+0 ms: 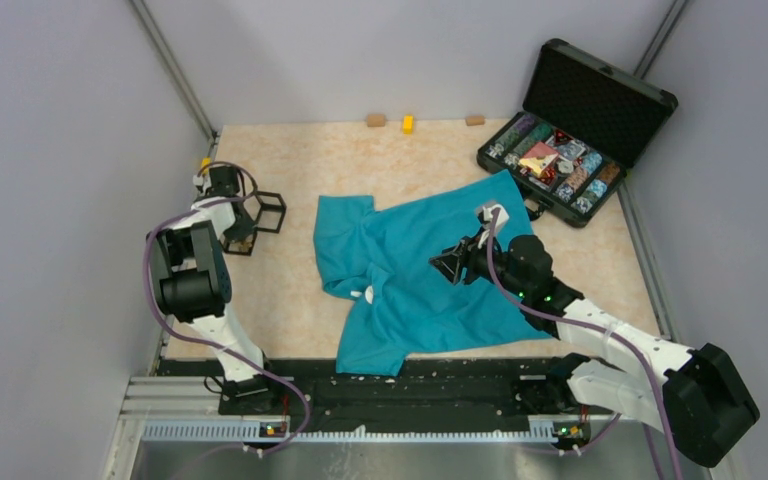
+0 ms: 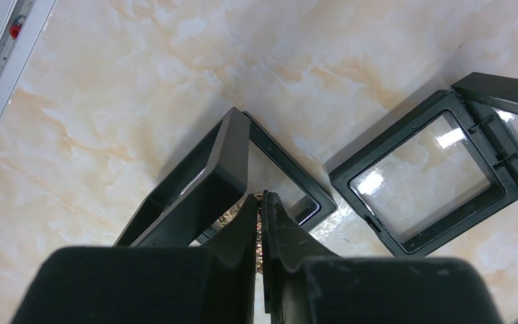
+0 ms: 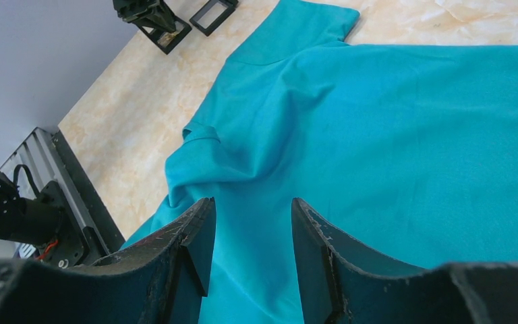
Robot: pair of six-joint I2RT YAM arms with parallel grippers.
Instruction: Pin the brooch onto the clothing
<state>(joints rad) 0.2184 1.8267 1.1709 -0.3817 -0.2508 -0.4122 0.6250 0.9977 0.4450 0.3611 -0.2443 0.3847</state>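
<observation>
**Left pincer [image 2: 262, 199] is closing in by the brooch [image 2: 228, 217] at far left, and right pincer [image 3: 251, 201] is hovering over the clothing [image 1: 400, 300].**
The left arm is bent and reaching to the left edge of the surface [image 1: 360, 160], wrist tipping down into an open black display box [image 2: 202, 182]. Its tips are pressing almost together with a sliver between, and whether they're nipping anything I cannot tell. The brooch looks to be that tiny brownish glint just left of the tips, under the box's tilted frame. I'm judging it light, hard, slippery and easy to drop, best pinched by its solid body rather than the pin. The clothing is lying rumpled mid-surface, soft and apt to bunch. The right arm is folding low over it, fingers spread with nothing between them.
</observation>
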